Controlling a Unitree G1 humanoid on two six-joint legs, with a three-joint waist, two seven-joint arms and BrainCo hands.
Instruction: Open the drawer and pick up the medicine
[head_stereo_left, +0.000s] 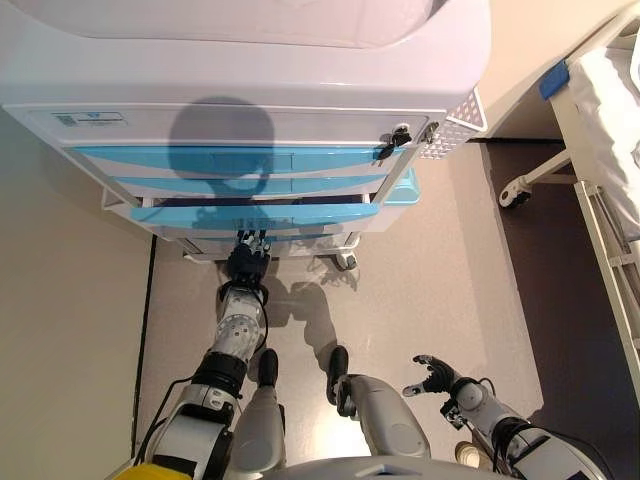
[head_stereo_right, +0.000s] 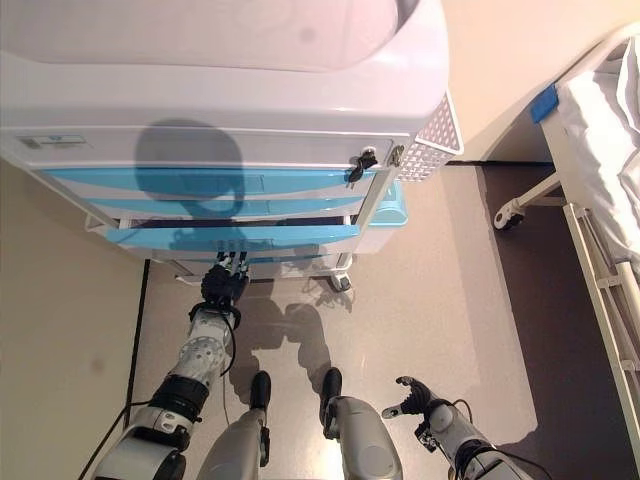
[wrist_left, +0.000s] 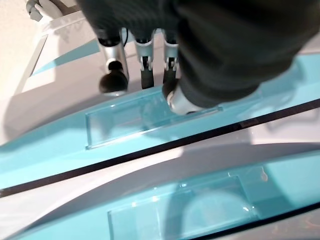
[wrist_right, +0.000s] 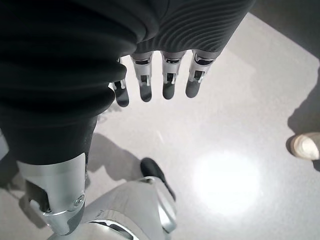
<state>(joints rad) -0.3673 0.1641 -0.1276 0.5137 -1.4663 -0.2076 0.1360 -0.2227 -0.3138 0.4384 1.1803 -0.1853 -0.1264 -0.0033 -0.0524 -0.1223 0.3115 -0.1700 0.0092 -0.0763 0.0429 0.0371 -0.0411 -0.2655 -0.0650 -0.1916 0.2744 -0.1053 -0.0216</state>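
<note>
A white medical cart (head_stereo_left: 250, 60) with four blue drawer fronts stands before me. The third blue drawer (head_stereo_left: 300, 212) from the top sticks out a little, with a dark gap above it. My left hand (head_stereo_left: 248, 262) reaches up to this drawer. In the left wrist view its fingers (wrist_left: 112, 75) hook under the drawer's edge and its thumb presses on the clear handle plate (wrist_left: 125, 120). My right hand (head_stereo_left: 437, 375) hangs low at the right, open and empty, its fingers (wrist_right: 167, 80) straight over the floor. No medicine shows in any view.
A white mesh basket (head_stereo_left: 455, 130) hangs on the cart's right side. A cart wheel (head_stereo_left: 345, 260) stands right of my left hand. A bed (head_stereo_left: 610, 120) with a castor (head_stereo_left: 515, 192) fills the right side. A beige wall (head_stereo_left: 60, 300) runs along the left.
</note>
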